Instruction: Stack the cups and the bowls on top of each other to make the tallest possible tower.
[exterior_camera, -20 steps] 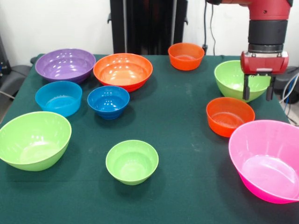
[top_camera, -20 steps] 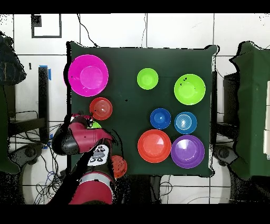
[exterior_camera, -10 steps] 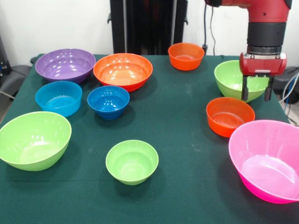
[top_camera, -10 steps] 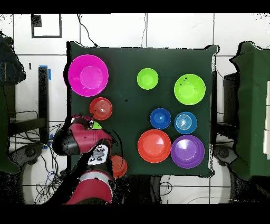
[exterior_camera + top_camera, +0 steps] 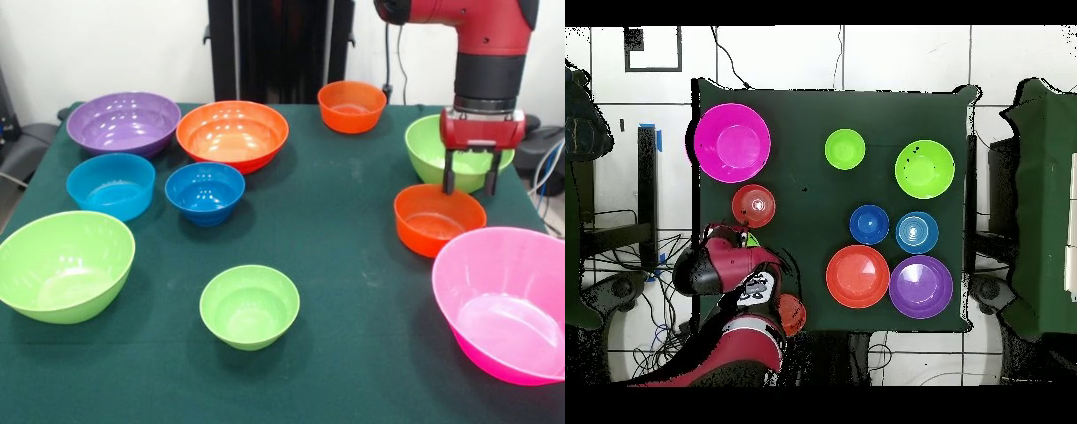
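We see the pincer spread wide, empty, above the orange bowl (glossy, apparently unstacked), just beside the pink bowl.

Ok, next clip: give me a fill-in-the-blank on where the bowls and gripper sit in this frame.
1. The gripper hangs over the far rim of a small ____ bowl.
2. The bowl nearest the camera on that side, the pink bowl, is the only ____ one.
3. The purple bowl sits beside the large ____ bowl.

Missing words: orange; pink; orange
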Controlling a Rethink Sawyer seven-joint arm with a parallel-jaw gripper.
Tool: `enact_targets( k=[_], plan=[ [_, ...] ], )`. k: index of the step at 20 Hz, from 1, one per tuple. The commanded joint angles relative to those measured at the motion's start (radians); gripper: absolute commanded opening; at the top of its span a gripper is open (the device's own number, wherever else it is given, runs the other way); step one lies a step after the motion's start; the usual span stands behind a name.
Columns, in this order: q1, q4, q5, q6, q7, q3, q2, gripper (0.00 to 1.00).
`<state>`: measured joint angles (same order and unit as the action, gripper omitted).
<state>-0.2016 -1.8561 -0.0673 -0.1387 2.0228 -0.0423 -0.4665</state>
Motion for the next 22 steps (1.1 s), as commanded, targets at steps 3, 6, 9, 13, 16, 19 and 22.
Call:
enact_targets(
  k=[3,6,9,13,16,19,22],
  plan=[
    [0.025,0.019,0.064,-0.044,0.101,0.040,0.067,1.00],
    [0.023,0.022,0.061,-0.055,0.107,0.035,0.079,1.00],
    [0.020,0.022,0.054,-0.057,0.109,0.030,0.078,1.00],
    [0.014,0.021,0.042,-0.056,0.117,0.026,0.075,1.00],
    [0.014,0.019,0.035,-0.059,0.125,0.026,0.070,1.00],
    [0.015,0.010,0.028,-0.061,0.136,0.025,0.056,1.00],
    [0.011,-0.002,0.011,-0.061,0.152,0.010,0.035,1.00]
  ],
)
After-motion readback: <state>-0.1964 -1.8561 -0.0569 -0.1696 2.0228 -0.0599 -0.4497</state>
